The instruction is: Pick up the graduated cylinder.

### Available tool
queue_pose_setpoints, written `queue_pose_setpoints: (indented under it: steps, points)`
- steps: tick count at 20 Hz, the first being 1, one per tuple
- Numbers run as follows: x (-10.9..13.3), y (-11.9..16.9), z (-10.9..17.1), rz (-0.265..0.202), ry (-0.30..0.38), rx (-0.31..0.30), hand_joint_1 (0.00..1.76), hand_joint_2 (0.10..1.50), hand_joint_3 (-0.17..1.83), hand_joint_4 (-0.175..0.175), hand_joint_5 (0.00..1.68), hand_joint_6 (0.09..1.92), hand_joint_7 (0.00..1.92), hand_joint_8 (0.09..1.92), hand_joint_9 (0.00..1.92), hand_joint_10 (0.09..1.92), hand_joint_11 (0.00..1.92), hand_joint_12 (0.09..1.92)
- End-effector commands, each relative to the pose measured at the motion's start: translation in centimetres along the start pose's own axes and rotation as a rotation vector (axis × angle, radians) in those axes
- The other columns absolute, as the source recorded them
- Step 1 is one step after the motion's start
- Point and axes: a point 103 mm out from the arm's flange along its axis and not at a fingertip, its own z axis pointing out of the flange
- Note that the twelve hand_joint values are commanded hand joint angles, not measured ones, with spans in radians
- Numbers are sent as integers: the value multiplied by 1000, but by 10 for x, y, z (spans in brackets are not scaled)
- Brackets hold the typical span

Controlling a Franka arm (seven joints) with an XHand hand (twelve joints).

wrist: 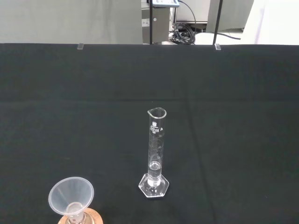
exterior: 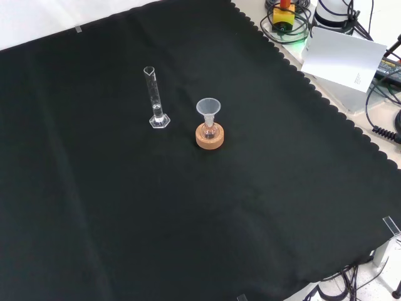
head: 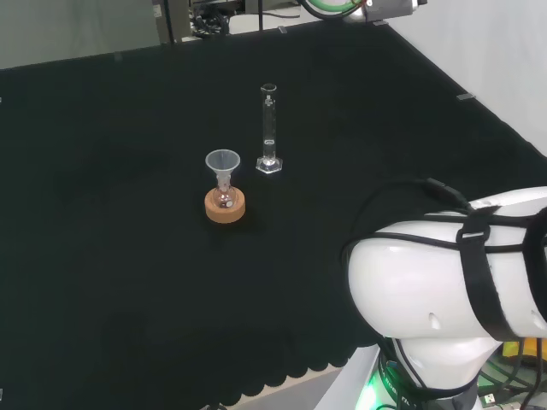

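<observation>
A clear graduated cylinder (head: 269, 128) stands upright on its hexagonal foot near the middle of the black cloth. In the front view the cylinder (exterior: 155, 99) is left of a small flask. The wrist view looks at the cylinder (wrist: 156, 151) from a distance, with open cloth between the camera and it. Nothing touches the cylinder.
A small flask with a clear funnel (head: 223, 162) in its neck sits on a cork ring (head: 225, 206) close beside the cylinder, seen too as funnel (exterior: 208, 108) and ring (exterior: 210, 137). The arm's white link (head: 453, 282) fills the head view's lower right. Cables and boxes (exterior: 341, 56) lie beyond the cloth's scalloped edge.
</observation>
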Motion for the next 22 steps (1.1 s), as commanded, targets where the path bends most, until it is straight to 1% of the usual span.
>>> queue_pose_setpoints:
  steps: [1,6,9,13,16,17,19,21,22]
  points:
    - [-8,5,9,21,2,18,0,1209,369,-11,279,87,45,521,196,653,45,1382]
    - [-20,11,24,44,20,27,0,1214,361,-12,286,87,54,523,204,655,51,1383]
    - [-28,16,38,48,44,9,0,1217,354,-14,297,87,77,532,226,661,67,1388]
    - [-38,23,60,52,84,-18,74,1207,317,-24,348,87,170,571,324,670,142,1386]
    - [-45,30,79,42,113,-33,187,1171,277,-38,423,87,262,611,446,648,242,1367]
    - [-48,33,86,38,120,-42,251,1147,263,-42,438,87,283,621,468,645,261,1366]
    - [-53,42,99,44,120,-52,437,1068,239,-50,505,87,342,641,524,629,309,1348]
    - [-56,52,115,41,135,-38,616,988,234,-53,572,90,400,653,581,608,367,1329]
    - [-58,59,123,38,138,-32,677,962,233,-53,589,96,415,656,597,603,385,1325]
